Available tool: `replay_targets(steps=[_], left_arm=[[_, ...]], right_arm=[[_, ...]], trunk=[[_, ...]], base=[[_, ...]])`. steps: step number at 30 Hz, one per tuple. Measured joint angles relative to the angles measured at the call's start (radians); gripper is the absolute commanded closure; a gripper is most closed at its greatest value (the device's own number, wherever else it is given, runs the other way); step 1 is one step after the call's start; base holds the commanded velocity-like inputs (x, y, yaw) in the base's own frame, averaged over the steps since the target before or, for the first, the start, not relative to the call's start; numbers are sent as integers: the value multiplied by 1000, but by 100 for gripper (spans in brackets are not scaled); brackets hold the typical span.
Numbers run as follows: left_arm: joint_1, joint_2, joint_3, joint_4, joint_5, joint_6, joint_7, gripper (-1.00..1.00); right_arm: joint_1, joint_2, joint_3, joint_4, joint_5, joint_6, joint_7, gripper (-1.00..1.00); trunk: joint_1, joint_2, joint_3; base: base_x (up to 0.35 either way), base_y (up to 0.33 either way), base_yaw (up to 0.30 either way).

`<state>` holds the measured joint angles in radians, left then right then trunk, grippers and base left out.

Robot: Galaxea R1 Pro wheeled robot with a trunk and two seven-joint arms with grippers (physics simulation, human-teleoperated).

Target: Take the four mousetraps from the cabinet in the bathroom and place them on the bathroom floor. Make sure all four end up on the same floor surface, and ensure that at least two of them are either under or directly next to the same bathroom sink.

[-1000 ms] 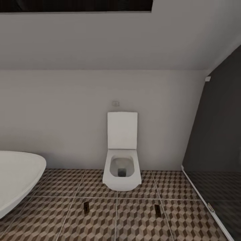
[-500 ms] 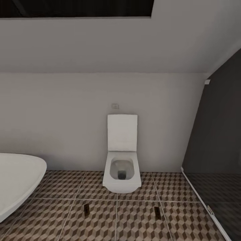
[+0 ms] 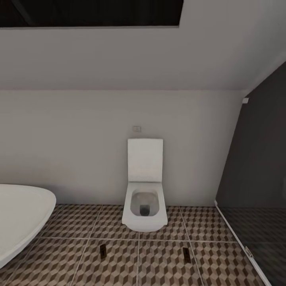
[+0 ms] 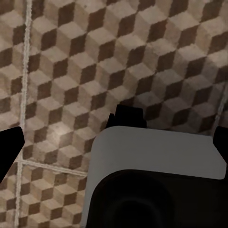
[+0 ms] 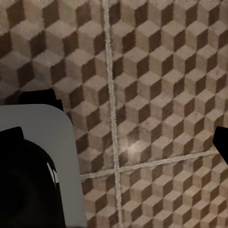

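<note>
in the head view we look at a white wall with a toilet (image 3: 143,198) standing against it, lid raised, a little right of centre. a small wall plate (image 3: 137,128) sits above the lid. the rounded white edge of the bathroom sink enters at the lower left, and a dark glass shower screen (image 3: 258,174) fills the right side. a dark opening (image 3: 91,12) runs along the top of the frame.

the bathroom floor (image 3: 167,266) with its cube-pattern tiles spreads across the bottom of that view. two mousetraps lie flat on it in front of the toilet: the left mousetrap (image 3: 103,251) at lower centre-left, and the right mousetrap (image 3: 186,252) at lower centre-right. they are well apart, each on its own tile, with the toilet bowl behind and between them.

in the left wrist view we see the left claw (image 4: 116,137) spread wide, its dark fingertips (image 4: 9,145) at the far left and far right edges, with nothing between them. it points down at bare tile, over a white and dark part of the robot's body (image 4: 152,180) in the lower half of the frame.

in the right wrist view the right claw (image 5: 118,137) is likewise spread wide and empty, one fingertip (image 5: 221,140) at the right edge, above a grout crossing on the tiles, with a white rounded part of the robot's body (image 5: 42,156) at the lower left.

we cannot place the mousetraps relative to either claw.
</note>
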<state>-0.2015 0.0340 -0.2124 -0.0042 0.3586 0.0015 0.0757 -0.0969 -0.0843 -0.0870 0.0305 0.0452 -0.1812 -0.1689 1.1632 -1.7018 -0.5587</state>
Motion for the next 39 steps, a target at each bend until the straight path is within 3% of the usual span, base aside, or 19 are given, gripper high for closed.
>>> replay_targets(steps=[10, 21, 39], left_arm=[[1, 2, 0, 0, -1, 0, 0, -100], [1, 6, 0, -2, -2, -1, 0, -100], [1, 6, 0, -11, -2, -1, 1, -100]], right_arm=[[0, 0, 0, 0, 0, 0, 10, -100], [0, 11, 0, 0, -1, 3, 92, -100], [0, 15, -2, 0, -8, 4, 100, -100]], trunk=[[-38, 70, 31], [-81, 147, 66], [-150, 273, 122]], base=[[0, 0, 0], [0, 0, 0], [0, 0, 0]])
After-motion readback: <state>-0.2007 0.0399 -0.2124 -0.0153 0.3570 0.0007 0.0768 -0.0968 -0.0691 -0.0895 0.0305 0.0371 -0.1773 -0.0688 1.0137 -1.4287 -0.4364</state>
